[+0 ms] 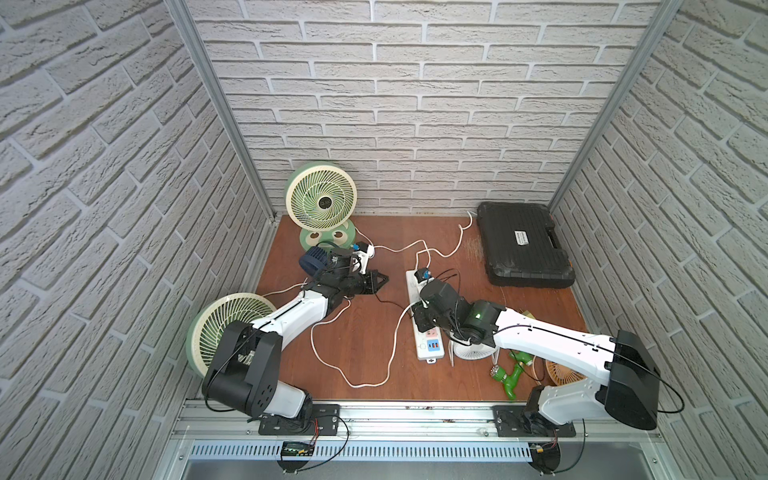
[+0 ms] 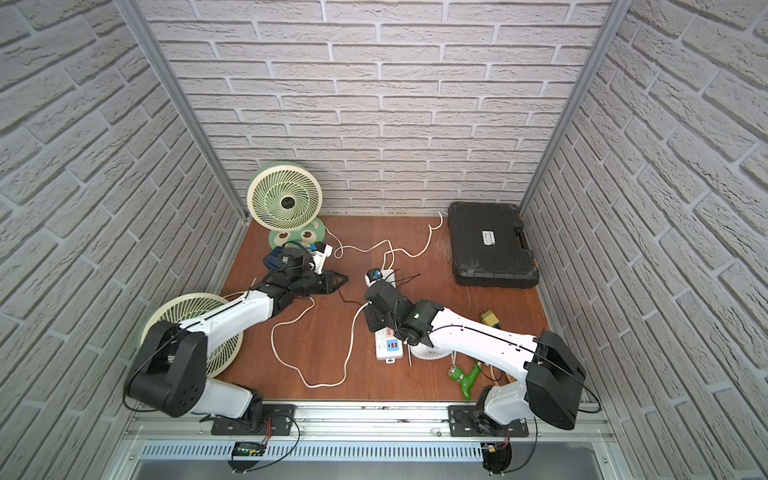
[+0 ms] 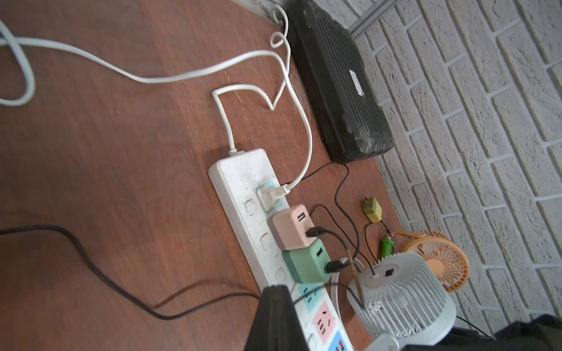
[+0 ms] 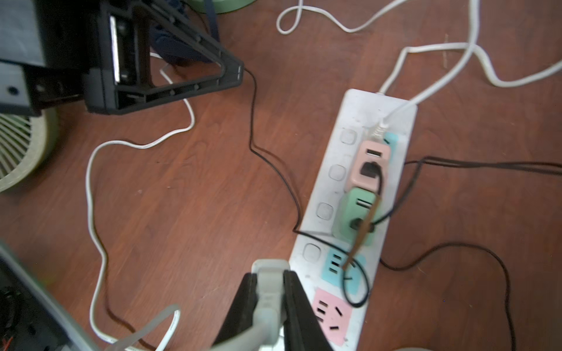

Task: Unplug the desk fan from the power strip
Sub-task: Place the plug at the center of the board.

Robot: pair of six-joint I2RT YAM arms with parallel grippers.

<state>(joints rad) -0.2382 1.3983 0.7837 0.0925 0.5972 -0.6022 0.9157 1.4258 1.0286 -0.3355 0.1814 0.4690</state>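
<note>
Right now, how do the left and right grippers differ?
The right gripper is clamped on a white plug; the left gripper is shut with no plug in it. The right one is at the edge of the power strip; the left one is apart from it, above a black cord. Both are black and closed.

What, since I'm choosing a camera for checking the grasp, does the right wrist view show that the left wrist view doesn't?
Only the right wrist view shows the right gripper shut on a white plug, and the edge of a large green fan. Only the left wrist view shows the black case and the orange fan. Both show the power strip with the pink adapter and green adapter plugged in.
</note>
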